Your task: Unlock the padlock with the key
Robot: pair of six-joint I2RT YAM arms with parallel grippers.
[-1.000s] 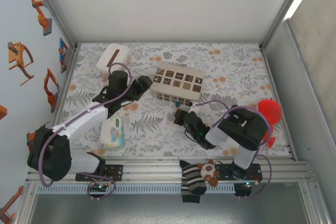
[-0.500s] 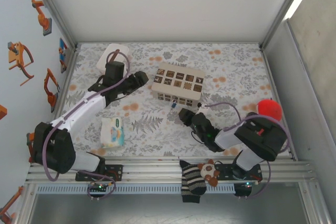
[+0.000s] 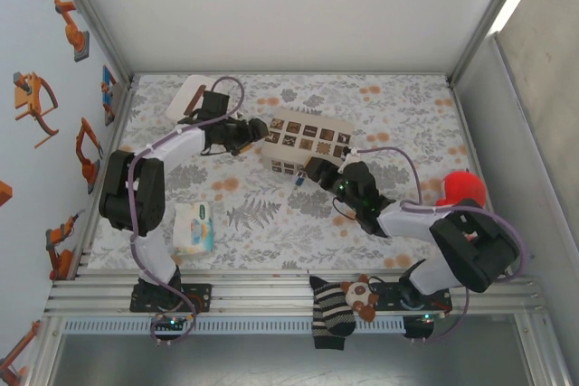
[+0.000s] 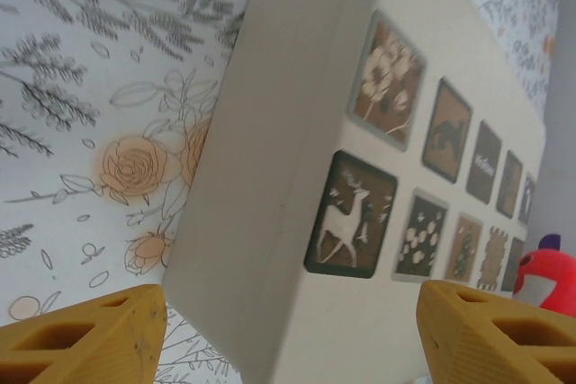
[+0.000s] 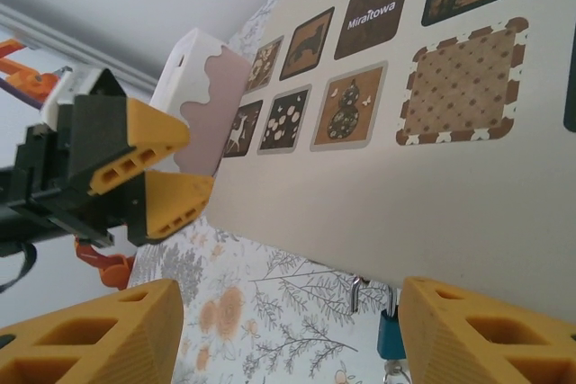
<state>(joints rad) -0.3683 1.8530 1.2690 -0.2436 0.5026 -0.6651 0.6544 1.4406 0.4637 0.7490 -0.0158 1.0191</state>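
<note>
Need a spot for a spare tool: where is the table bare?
Free: far-right table between the beige box and red toy; near middle between the wipes pack and right arm. Crowded: the box's left end (left end effector) and near edge (padlock, right end effector).

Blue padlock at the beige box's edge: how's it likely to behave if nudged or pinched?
The padlock is tiny next to the beige box, so it is probably light and quick to swing. It seems to hang by its metal shackle at the box's lower edge, so it would likely pivot rather than slide free. Its small, smooth body may slip in a pinch.
</note>
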